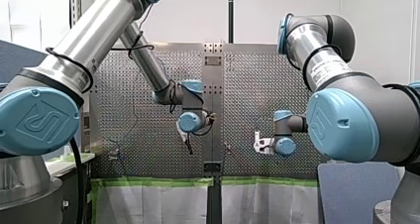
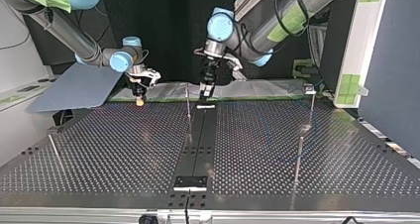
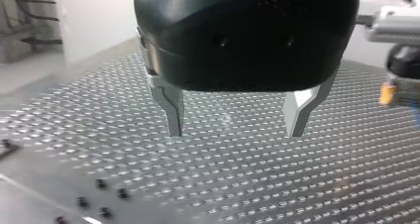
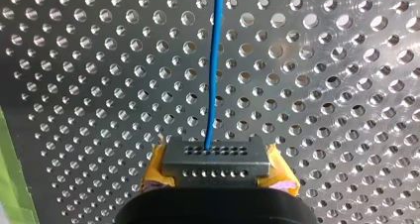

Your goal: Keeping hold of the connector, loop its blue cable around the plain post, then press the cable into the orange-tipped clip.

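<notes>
perforated metal tabletop [image 4: 346, 85] fills the background. right tool [image 4: 217, 170] clamps the connector [image 4: 216, 157], blue cable [image 4: 214, 75] running ahead. left tool [image 3: 235, 121] spread wide.

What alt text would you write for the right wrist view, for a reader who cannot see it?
My right gripper, with yellow pads, is shut on a dark connector with rows of holes. A blue cable runs straight from it, ahead over the perforated table.

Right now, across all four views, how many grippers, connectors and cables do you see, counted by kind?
Two-fingered grippers: 2 (black, metal-fingered left gripper; yellow-padded right gripper)
Dark, perforated rectangular connector: 1
Thin blue cable: 1
Total: 4
</notes>
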You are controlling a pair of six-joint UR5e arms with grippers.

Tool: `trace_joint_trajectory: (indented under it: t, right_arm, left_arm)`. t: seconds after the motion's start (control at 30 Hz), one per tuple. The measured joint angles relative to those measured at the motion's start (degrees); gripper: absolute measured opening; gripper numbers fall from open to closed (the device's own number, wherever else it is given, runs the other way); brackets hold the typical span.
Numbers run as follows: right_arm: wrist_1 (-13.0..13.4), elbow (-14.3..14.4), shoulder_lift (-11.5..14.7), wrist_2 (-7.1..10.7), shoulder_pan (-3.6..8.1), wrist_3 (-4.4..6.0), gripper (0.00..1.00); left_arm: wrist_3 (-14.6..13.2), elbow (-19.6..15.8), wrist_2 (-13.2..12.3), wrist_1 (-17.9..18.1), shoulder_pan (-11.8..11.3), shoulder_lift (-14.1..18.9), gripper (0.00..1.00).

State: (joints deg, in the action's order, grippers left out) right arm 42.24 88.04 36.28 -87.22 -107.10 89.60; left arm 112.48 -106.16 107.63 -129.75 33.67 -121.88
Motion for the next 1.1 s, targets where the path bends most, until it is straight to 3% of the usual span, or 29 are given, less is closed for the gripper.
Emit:
trace_joint_trajectory:
  t: [0.57, 0.83, 1.1]
  right_arm:
    - [-0.54, 0.01, 0.0, 0.42, -0.02, 0.78, 0.0]
    - [-0.61, 0.0, 0.01, 0.65, 0.23, 0.81, 0.0]
    - [-0.41, 0.01, 0.0, 0.72, 0.26, 0.81, 0.0]
  left_arm:
    - [-5.82, -9.08, -8.67, 9.08, -8.85, 9.08, 1.0]
    - [-8.97, -13.67, -5.94, 13.56, -9.55, 13.42, 1.0]
    - [-13.04, -17.83, -3.34, 15.09, -9.24, 11.97, 1.0]
